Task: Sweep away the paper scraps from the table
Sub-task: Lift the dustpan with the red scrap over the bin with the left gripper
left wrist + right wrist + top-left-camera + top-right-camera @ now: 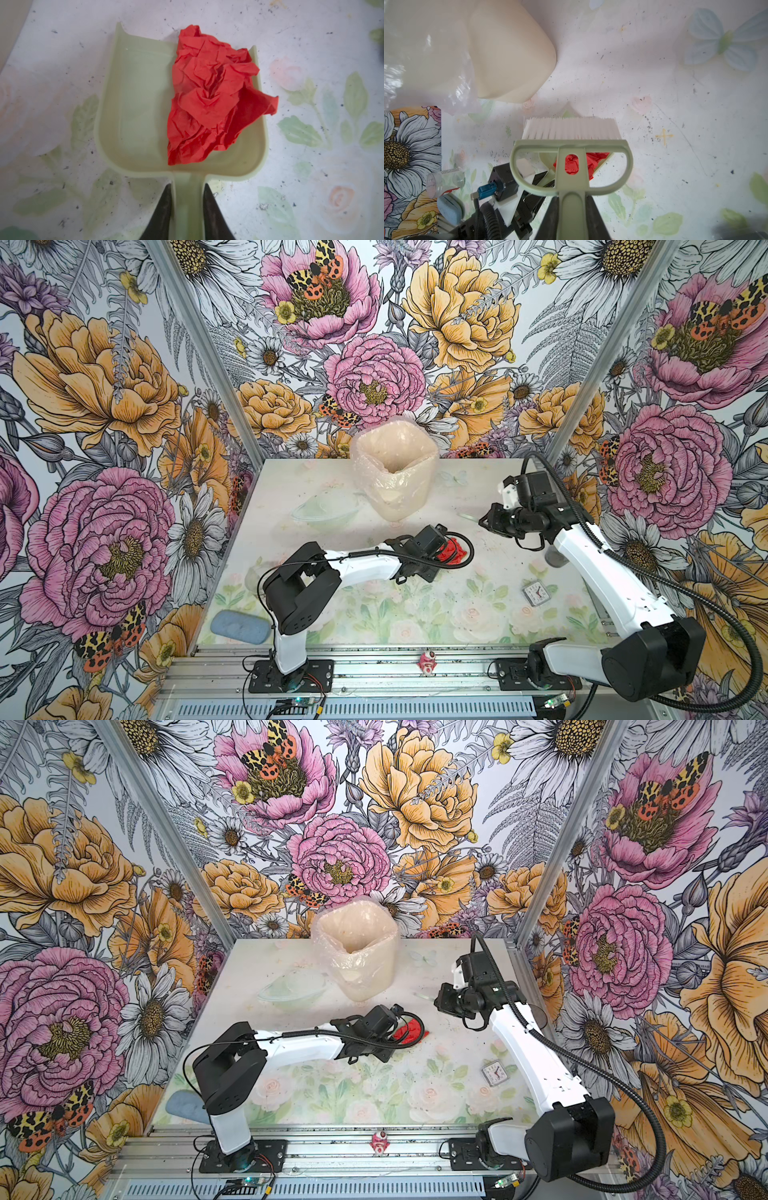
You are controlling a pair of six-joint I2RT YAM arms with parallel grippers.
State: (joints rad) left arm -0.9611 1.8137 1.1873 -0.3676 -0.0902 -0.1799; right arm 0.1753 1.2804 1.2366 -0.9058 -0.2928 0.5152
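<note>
Nearest, in front of the lined bin (395, 477), the left gripper (188, 187) is clamped on the handle of the pale green dustpan (135, 104). Whether the pan rests on the table (415, 614) or hangs just clear cannot be determined. One crumpled red paper scrap (207, 99) lies inside the pan, with a corner overhanging a side wall. In both top views the left wrist hides almost all of the pan, and only red paper shows. Right of the bin, the right gripper (572, 199) is closed on the brush (571, 131) handle. The brush frame masks most of the pan behind it. The bin's interior is blurred by its plastic liner.
</note>
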